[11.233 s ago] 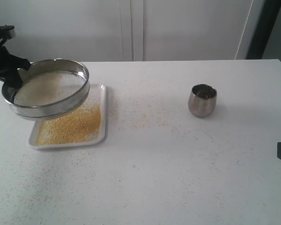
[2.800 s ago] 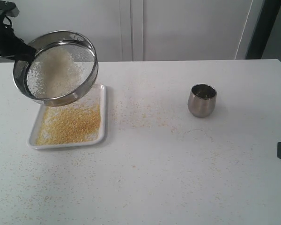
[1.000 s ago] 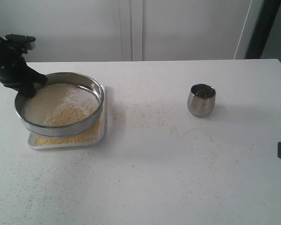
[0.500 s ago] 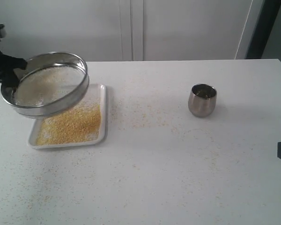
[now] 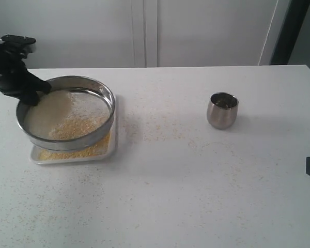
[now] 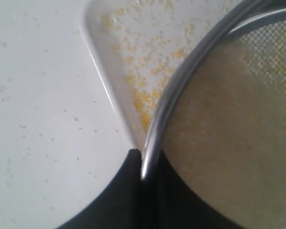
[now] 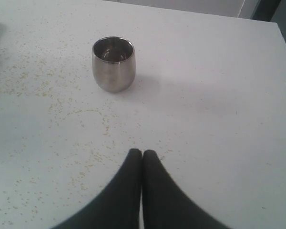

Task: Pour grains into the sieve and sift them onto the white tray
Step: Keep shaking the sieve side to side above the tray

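Lowered from half a second ago, the sieve sits just over the white tray, grains inside, my left gripper on its rim. Left wrist: jaws pinch that rim. Right wrist: my right gripper is closed, empty, apart from the steel cup.

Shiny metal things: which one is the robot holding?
The wide round sieve, over the white tray: the left tool pinches its rim. The small cup stands alone on the table, with nothing touching it.
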`<act>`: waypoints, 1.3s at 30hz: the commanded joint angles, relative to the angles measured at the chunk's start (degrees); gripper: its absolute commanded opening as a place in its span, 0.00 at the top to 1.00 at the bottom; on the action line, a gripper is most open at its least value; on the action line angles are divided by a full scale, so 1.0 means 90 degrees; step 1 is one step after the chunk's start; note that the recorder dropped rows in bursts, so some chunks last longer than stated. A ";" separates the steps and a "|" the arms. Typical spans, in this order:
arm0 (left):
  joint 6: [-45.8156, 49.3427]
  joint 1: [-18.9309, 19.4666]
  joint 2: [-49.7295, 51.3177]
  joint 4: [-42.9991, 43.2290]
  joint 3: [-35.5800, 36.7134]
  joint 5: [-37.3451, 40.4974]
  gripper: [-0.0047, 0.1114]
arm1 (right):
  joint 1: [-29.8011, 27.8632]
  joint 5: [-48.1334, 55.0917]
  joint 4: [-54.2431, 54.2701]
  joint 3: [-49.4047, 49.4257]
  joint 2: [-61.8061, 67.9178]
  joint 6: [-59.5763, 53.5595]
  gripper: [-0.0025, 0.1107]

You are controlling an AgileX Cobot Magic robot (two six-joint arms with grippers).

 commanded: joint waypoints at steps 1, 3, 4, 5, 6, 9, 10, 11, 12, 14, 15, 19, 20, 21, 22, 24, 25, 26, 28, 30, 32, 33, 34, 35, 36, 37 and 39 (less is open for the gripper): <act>-0.1232 0.0649 -0.0111 -0.0652 -0.0237 -0.0011 0.96 | -0.0021 -0.0046 0.0005 -0.0034 0.0000 -0.0029 0.98; 0.0889 0.0253 -0.0085 -0.2131 -0.0170 0.0244 0.96 | -0.0021 -0.0046 0.0005 -0.0034 0.0000 -0.0029 0.98; 0.1377 -0.0035 -0.0058 -0.2088 -0.0173 0.0385 0.96 | -0.0021 -0.0046 0.0005 -0.0034 0.0000 -0.0029 0.98; 0.1491 -0.0398 -0.0058 -0.1431 -0.0173 0.0466 0.96 | -0.0021 -0.0046 0.0005 -0.0034 0.0000 -0.0029 0.98; 0.0994 -0.0673 -0.0058 -0.0381 -0.0173 0.0440 0.96 | -0.0021 -0.0046 0.0005 -0.0034 0.0000 -0.0029 0.98; -0.1258 -0.0386 -0.0058 0.1816 -0.0295 0.0439 0.96 | -0.0021 -0.0046 0.0005 -0.0034 0.0000 -0.0029 0.98; -0.1465 -0.0048 -0.0058 0.1759 -0.0344 0.0484 0.96 | -0.0021 -0.0046 0.0005 -0.0034 0.0000 -0.0029 0.98; -0.1494 0.0227 -0.0058 0.1556 -0.0357 0.0509 0.96 | -0.0021 -0.0046 0.0005 -0.0034 0.0000 -0.0029 0.98; -0.1494 0.0527 -0.0084 0.1178 -0.0369 0.0528 0.96 | -0.0021 -0.0046 0.0005 -0.0034 0.0000 -0.0029 0.98; -0.1477 0.0850 -0.0101 0.0212 -0.0369 0.0528 0.96 | -0.0021 -0.0046 0.0005 -0.0034 0.0000 -0.0029 0.98; -0.1220 0.0853 -0.0101 -0.0354 -0.0369 0.0528 0.96 | -0.0021 -0.0046 0.0005 -0.0034 0.0000 -0.0029 0.98; 0.0286 -0.0045 -0.0101 -0.1565 -0.0321 0.0311 0.96 | -0.0021 -0.0046 0.0005 -0.0034 0.0000 -0.0029 0.98; 0.0400 -0.0282 -0.0101 -0.1343 -0.0321 0.0314 0.96 | -0.0021 -0.0046 0.0005 -0.0034 0.0000 -0.0029 0.98; 0.0358 -0.0513 -0.0101 -0.0909 -0.0321 0.0314 0.96 | -0.0021 -0.0046 0.0005 -0.0034 0.0000 -0.0029 0.98; 0.0046 -0.0586 -0.0101 -0.0389 -0.0321 0.0344 0.96 | -0.0021 -0.0046 0.0005 -0.0034 0.0000 -0.0029 0.98; -0.0671 -0.0364 -0.0101 0.0398 -0.0321 0.0428 0.96 | -0.0021 -0.0046 0.0005 -0.0034 0.0000 -0.0029 0.98; -0.0853 -0.0071 -0.0101 0.0540 -0.0321 0.0495 0.96 | -0.0021 -0.0046 0.0005 -0.0034 0.0000 -0.0029 0.98; -0.0942 0.0193 -0.0101 0.0478 -0.0321 0.0529 0.96 | -0.0021 -0.0046 0.0005 -0.0034 0.0000 -0.0029 0.98; -0.0777 0.0762 -0.0101 -0.0454 -0.0321 0.0544 0.96 | -0.0021 -0.0046 0.0005 -0.0034 0.0000 -0.0029 0.98; 0.0225 0.0812 -0.0101 -0.1920 -0.0244 0.0476 0.96 | -0.0021 -0.0046 0.0005 -0.0034 0.0000 -0.0029 0.98; 0.0994 0.0399 -0.0089 -0.2553 -0.0086 0.0252 0.96 | -0.0021 -0.0046 0.0005 -0.0034 0.0000 -0.0029 0.98; 0.1104 0.0086 -0.0089 -0.2342 -0.0043 0.0142 0.96 | -0.0021 -0.0046 0.0005 -0.0034 0.0000 -0.0029 0.98; 0.1005 -0.0190 -0.0089 -0.1780 -0.0038 0.0119 0.96 | -0.0021 -0.0046 0.0005 -0.0034 0.0000 -0.0029 0.98; 0.0576 -0.0358 -0.0089 -0.1155 -0.0038 0.0119 0.96 | -0.0021 -0.0046 0.0005 -0.0034 0.0000 -0.0029 0.98; 0.0217 -0.0374 -0.0089 -0.0737 -0.0038 0.0134 0.96 | -0.0021 -0.0046 0.0005 -0.0034 0.0000 -0.0029 0.98; -0.0053 -0.0263 -0.0104 -0.0361 -0.0038 0.0144 0.96 | -0.0021 -0.0046 0.0005 -0.0034 0.0000 -0.0029 0.98; -0.0340 0.0293 -0.0163 -0.0366 -0.0051 0.0179 0.96 | -0.0021 -0.0058 0.0005 -0.0034 0.0000 -0.0029 0.98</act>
